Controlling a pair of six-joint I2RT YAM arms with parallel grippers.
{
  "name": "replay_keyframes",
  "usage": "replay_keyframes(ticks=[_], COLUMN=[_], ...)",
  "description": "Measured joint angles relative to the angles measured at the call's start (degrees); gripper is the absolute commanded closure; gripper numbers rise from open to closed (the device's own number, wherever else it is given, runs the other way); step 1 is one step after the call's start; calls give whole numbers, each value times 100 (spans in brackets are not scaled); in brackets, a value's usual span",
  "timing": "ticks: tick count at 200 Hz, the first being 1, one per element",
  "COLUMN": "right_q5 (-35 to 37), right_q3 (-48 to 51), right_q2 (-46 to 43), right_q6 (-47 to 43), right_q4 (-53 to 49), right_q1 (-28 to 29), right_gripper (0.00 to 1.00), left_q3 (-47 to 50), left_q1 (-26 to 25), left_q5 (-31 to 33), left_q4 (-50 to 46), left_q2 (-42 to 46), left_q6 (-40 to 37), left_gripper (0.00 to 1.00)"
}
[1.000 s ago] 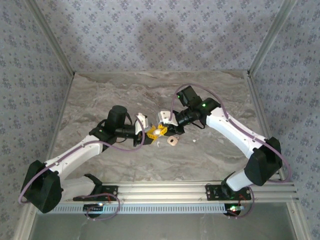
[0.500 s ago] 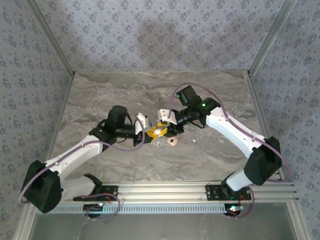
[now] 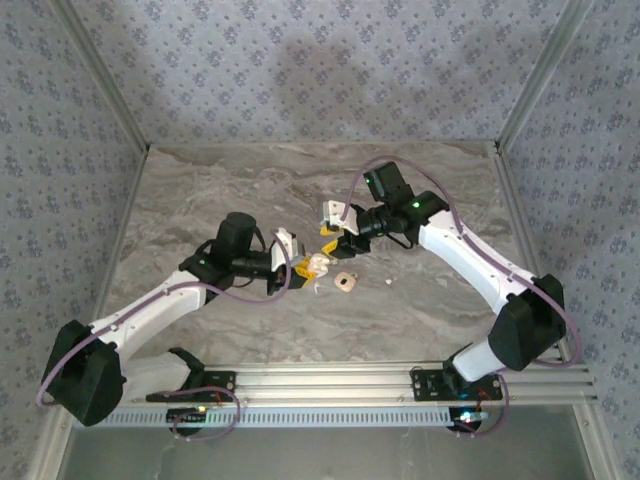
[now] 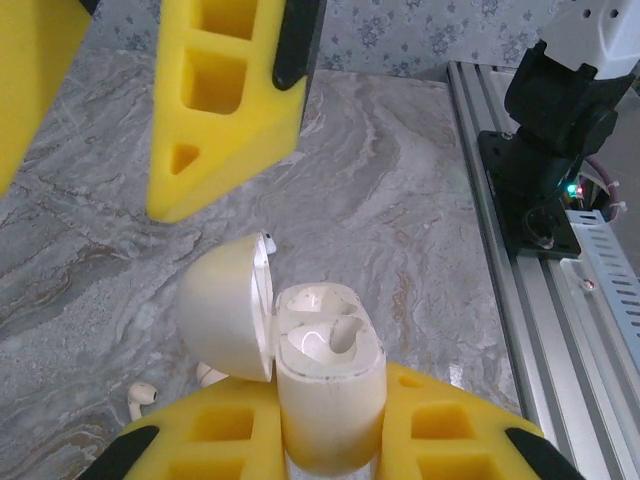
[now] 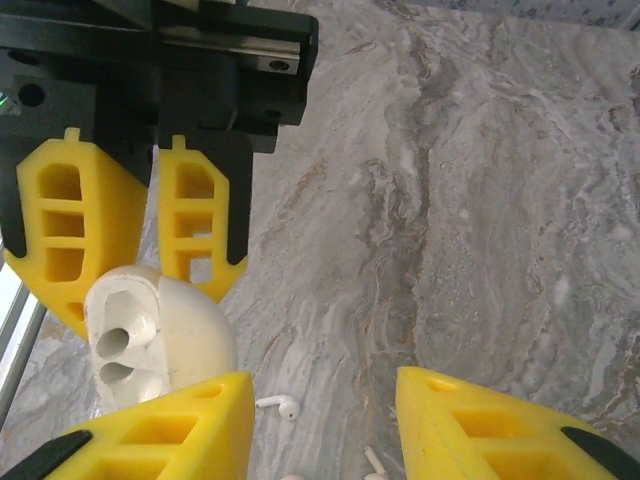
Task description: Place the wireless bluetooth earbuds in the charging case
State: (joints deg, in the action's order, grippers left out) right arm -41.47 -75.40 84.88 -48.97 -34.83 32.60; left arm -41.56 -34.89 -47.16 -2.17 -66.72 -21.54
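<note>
Left gripper [image 4: 330, 440] is clamped tight on the charging case [image 4: 330, 385], which stands upright between its yellow fingers [image 4: 450, 425]. The lid [image 4: 225, 320] is flipped open to one side, and both sockets inside the case sit bare. Just beyond that gripper's fingertips, down on the marble tabletop [image 4: 400, 200], lie the earbuds [image 4: 140, 396]: one in plain sight, and the other partly tucked behind the open lid. Neither one touches the case.

Over to the right gripper [image 5: 322, 395]. Its jaws stand partly apart with nothing between them, only bare tabletop. It hangs a little above the case, facing the left gripper almost head-on. From its wrist camera, one earbud shows on the tabletop beneath its fingers, close by the case, and another sits at the very bottom edge.

From above, a tan rounded square [image 3: 345, 283] lies on the tabletop just past both grippers' tips, apart from the case.
</note>
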Motion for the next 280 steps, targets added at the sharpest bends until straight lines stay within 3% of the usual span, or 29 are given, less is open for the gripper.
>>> replay_keyframes(ticks=[62,83,123,145,174,230,280], right_q5=[-4,199,1279,1884,2166,2155,2159], right_q3=[275,295,398,444,546,826,892], right_q2=[-295,-431,-483,-269,295,1528,1912], right_q6=[654,1488,3248,4140,4959,5504,5654], right_q4=[354,476,101,-404,-841,-949,-848], right_q1=[-199,-376,-796,-1163,-1635,-1829,-1902], right_gripper=[52,52,53,51,44,41,40], left_q3=[492,728,1025,1049,1056,1056,1056], left_q1=[2,2,7,13,39,46,114], left_q5=[70,168,315,361,433,455,455], left_q4=[695,1051,1676,1834,1919,1919,1912], left_q2=[105,105,-17,-63,-63,-61,-57], left_q6=[350,511,841,922,966,966,966], left_gripper=[81,82,82,82,82,82,82])
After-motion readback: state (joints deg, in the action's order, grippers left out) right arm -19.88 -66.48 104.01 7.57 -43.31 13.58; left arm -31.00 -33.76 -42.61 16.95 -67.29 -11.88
